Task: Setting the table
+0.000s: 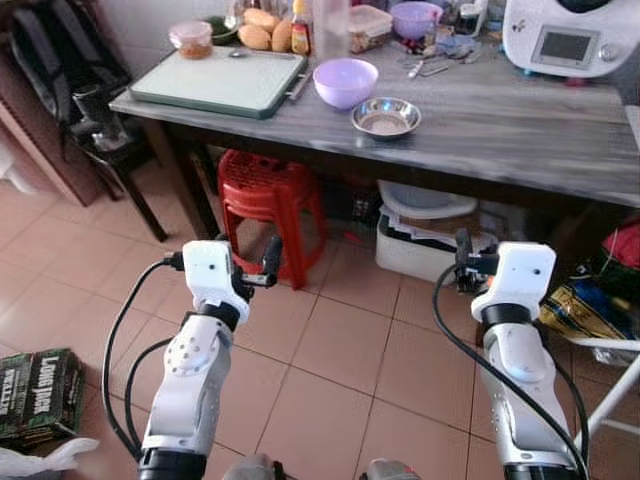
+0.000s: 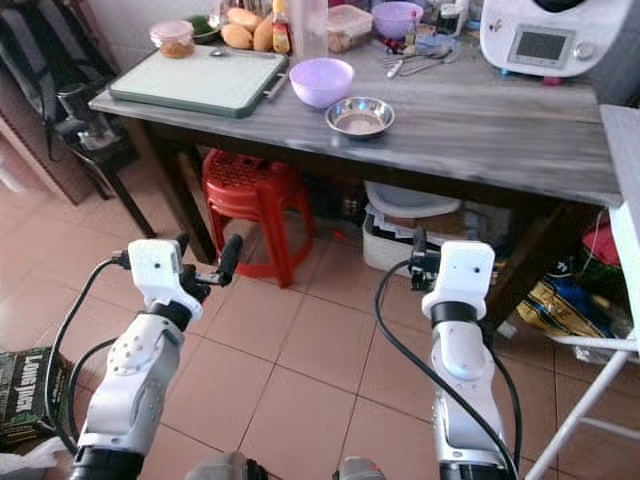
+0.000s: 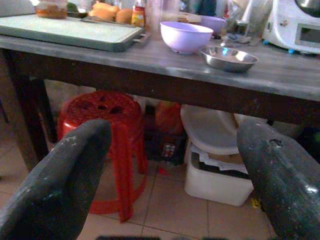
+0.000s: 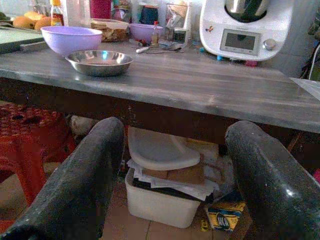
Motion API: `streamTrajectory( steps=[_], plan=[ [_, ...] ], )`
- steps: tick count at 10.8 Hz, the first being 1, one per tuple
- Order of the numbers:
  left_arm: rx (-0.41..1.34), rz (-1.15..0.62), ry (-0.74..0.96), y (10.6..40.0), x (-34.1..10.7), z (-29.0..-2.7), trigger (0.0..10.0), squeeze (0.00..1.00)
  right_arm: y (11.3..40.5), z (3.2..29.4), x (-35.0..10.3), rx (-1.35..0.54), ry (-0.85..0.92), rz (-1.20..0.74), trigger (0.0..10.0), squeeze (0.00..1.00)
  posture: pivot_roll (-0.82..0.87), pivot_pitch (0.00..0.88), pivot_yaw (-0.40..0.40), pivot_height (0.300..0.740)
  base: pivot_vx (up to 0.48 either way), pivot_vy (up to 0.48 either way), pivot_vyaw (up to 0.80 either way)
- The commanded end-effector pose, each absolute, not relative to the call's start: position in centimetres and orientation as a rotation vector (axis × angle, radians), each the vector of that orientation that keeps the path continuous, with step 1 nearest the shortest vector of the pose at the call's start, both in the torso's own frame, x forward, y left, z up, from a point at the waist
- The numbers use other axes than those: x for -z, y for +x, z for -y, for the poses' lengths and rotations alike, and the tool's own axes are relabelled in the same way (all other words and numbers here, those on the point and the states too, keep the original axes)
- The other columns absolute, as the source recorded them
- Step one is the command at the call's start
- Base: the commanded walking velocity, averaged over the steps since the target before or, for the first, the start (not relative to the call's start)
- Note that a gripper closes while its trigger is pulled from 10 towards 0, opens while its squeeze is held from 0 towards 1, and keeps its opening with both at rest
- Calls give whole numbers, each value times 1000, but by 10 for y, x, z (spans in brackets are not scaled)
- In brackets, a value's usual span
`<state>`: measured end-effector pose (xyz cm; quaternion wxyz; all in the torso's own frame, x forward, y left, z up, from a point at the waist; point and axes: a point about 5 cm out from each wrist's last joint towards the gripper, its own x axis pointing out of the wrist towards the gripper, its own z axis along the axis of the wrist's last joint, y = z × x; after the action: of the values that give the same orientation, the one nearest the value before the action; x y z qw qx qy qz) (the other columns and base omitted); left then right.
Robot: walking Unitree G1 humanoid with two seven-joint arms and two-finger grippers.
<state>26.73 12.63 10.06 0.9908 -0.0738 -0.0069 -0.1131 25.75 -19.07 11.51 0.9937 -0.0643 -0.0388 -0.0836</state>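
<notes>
Standing back from the grey wooden table [image 1: 520, 120], the robot holds both arms raised over bare tiled floor [image 1: 330, 350], well short of the table's near edge. The left gripper [image 1: 262, 265] and the right gripper [image 1: 463, 255] both hang slightly above tabletop height, each with its fingers spread wide and holding nothing; the wrist views show open air between the black fingers [image 3: 60, 180].

Along the near edge of the table there is a long bare stretch of grey top toward the robot's right of the steel bowl [image 1: 385, 117]. That bowl is shallow and shiny, sitting just inside the near edge. Touching or nearly touching it, farther in, is a lilac plastic bowl [image 1: 345, 82], deeper and matte. Left of the bowls lies a pale green cutting board [image 1: 220, 80] that reaches close to the table's left corner.

Under the table, a red plastic stool [image 1: 265, 200] stands below the board, and a white storage bin [image 1: 420, 250] with a loose lid sits below the bare stretch, both narrowing the room at floor level.

At the table's back edge the right wrist view gives a clear look at a white kitchen appliance [image 4: 245, 27] with a small screen, plus a second lilac bowl [image 4: 142, 31] among clutter. The eye views add a box [image 1: 40, 395] on the floor at far left, off from the table.
</notes>
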Motion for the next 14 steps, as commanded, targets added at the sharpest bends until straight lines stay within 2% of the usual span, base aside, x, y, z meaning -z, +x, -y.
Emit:
streamTrajectory(
  steps=[1,11,14],
  plan=[
    [233,21,-145,266,-103,-127,10000,0,256,189,-120,162,-122,89,10000,0,-45,83,62,740,0,0,-800],
    [250,-1,-154,261,-100,-125,10000,0,249,191,-118,133,-142,63,10000,0,-60,103,49,740,0,-294,-800],
    [253,1,-154,262,-102,-123,10000,0,251,189,-123,106,-125,85,10000,0,-58,104,50,740,0,-301,0]
  ],
)
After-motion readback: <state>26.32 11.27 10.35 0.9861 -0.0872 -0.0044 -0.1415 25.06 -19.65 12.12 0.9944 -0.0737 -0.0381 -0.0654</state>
